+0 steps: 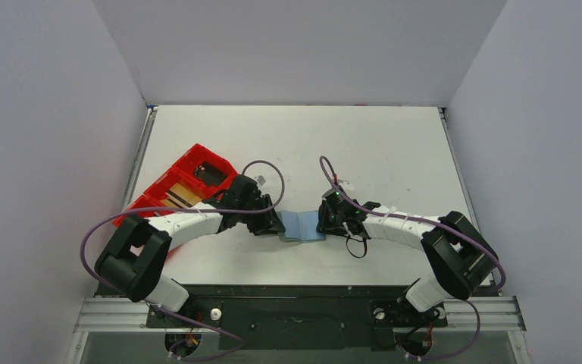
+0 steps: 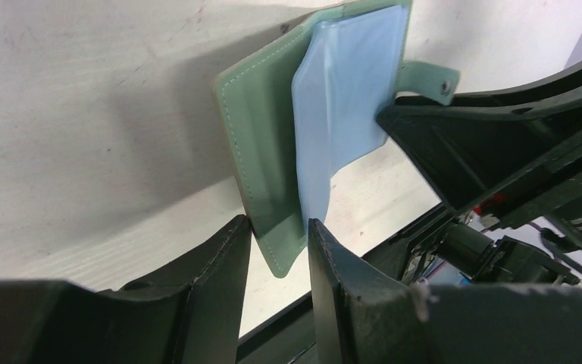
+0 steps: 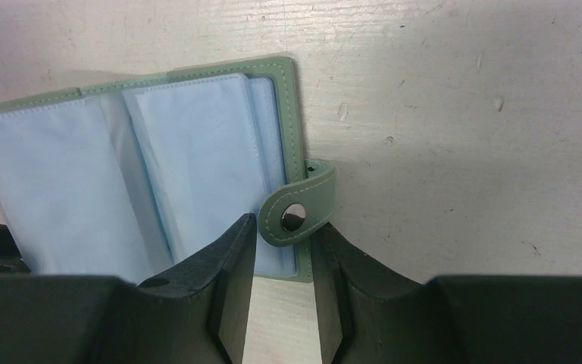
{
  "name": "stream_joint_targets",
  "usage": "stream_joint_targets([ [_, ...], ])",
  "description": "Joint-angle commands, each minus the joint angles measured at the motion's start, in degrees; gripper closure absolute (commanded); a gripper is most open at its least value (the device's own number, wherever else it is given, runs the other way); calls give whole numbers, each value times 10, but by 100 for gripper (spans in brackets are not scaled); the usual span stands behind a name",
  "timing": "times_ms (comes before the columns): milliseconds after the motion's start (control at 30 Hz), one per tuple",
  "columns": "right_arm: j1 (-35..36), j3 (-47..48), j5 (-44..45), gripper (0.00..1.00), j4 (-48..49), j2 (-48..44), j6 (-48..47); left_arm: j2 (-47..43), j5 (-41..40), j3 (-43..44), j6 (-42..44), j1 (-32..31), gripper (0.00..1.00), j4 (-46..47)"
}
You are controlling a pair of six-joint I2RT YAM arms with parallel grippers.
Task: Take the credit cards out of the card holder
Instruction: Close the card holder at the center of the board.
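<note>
The grey-green card holder (image 1: 303, 226) lies open on the table between my two grippers, its light blue sleeves (image 3: 189, 167) showing. My left gripper (image 1: 270, 224) is at its left edge. In the left wrist view its fingers stand a little apart and straddle the near corner of the green cover (image 2: 261, 159). My right gripper (image 1: 327, 220) is at the right edge, its fingers a little apart either side of the snap tab (image 3: 297, 214). A tan-gold card (image 1: 177, 198) lies in the red tray. No bluish card shows.
The long red tray (image 1: 197, 161) stands at the back left, behind my left arm, with a dark thing (image 1: 212, 173) in its far compartment. White walls enclose the table on three sides. A black rail runs along the near edge.
</note>
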Motion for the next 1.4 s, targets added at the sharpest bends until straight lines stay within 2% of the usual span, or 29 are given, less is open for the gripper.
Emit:
stream_joint_targets([
  [0,13,-3,-6,71,22,9,10,-7,15,46,-3,-7,69,32],
  [600,22,-1,-22,71,43,19,20,32,16,96,-2,-32,69,38],
  [700,23,1,-24,71,46,19,23,43,15,107,-2,-40,66,40],
  [867,19,-2,-15,66,43,-5,28,56,8,125,-2,-47,56,39],
  [1367,4,-11,25,61,-11,-111,29,99,0,189,3,-53,46,27],
])
